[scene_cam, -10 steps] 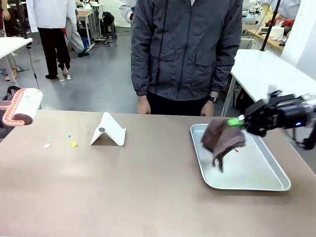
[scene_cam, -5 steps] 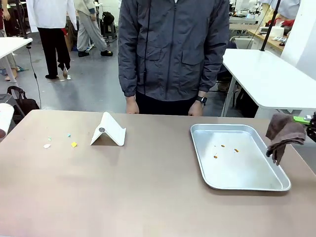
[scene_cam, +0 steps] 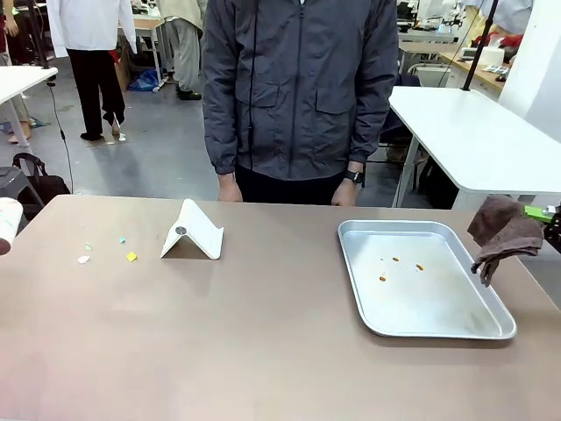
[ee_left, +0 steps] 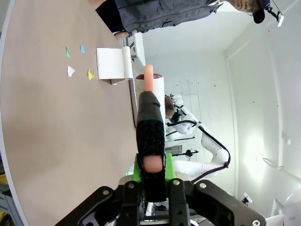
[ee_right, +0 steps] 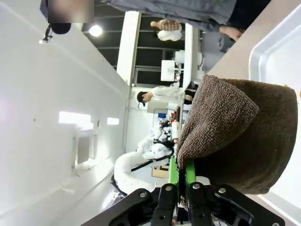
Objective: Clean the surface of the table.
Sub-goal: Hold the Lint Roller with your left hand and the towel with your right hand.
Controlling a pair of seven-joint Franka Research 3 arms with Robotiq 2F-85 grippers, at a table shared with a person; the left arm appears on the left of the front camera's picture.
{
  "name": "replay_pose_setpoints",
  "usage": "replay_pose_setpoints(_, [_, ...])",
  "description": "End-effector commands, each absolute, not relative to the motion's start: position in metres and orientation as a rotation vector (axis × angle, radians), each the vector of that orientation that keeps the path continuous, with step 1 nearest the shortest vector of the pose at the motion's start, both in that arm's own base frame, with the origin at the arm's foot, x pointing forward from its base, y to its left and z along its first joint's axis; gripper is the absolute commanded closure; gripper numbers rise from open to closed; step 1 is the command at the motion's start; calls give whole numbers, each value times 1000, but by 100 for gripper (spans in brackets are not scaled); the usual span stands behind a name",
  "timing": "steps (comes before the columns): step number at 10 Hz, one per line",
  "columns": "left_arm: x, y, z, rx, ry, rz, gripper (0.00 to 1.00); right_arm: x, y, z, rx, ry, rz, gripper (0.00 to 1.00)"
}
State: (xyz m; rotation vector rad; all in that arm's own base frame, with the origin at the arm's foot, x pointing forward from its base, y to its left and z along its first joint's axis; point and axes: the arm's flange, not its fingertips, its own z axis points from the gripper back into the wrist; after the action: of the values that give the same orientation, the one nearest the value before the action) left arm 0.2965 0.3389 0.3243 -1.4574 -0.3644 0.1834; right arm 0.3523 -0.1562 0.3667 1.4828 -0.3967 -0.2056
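Taupe table (scene_cam: 263,333), four scraps (scene_cam: 131,257), one tray (scene_cam: 438,298), one cloth (scene_cam: 501,232), one roller (ee_left: 158,85)

cloth (scene_cam: 504,235): moved off the tray (scene_cam: 438,331); hangs past its right rim, clamped in the right end effector (ee_right: 180,181).
lint roller (scene_cam: 7,224): drawn back to the tabletop's (scene_cam: 263,333) left edge.
person (scene_cam: 298,88): shifted left.

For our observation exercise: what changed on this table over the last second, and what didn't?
The right gripper carried the brown cloth rightward off the tray to the table edge, still gripping it. The left gripper pulled the roller further left. Tray, white stand and paper scraps stayed put.
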Motion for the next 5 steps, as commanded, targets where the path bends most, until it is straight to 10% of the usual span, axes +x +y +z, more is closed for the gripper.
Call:
replay_pose_setpoints(1, [290,342,326,-1442,-358,165,100,346,-153,372,1475,-373,-235,100])
replay_pose_setpoints(5, [290,342,326,-1442,-358,165,100,346,-153,372,1475,-373,-235,100])
